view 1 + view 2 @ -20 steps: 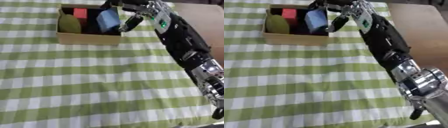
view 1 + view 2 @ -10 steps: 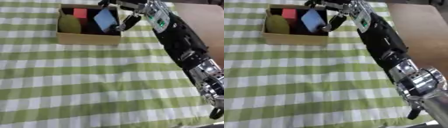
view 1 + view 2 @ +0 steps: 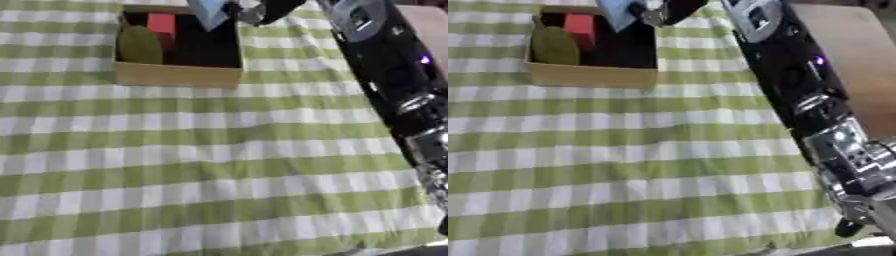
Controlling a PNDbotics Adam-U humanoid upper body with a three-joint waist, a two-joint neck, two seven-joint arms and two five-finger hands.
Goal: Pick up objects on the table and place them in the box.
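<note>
Right hand [image 3: 262, 9], black w/ silver joints, reaches in from the upper right, fingers curled round a pale blue flat block [image 3: 208, 10], held tilted over the far right corner of the shallow tan cardboard box [image 3: 179, 75]. Left hand not in view.

Risks, as I judge them: block hangs right at the box's far rim, so a release from here could catch the wall and tip it out onto the green-and-white checked cloth surface [image 3: 219, 165]. Inside, an olive-green rounded object [image 3: 140, 45] and a red block [image 3: 162, 22] fill the left side; right half looks dark and free, so aim there.

Room: cloth near and left of box is open; forearm runs down the right side.
</note>
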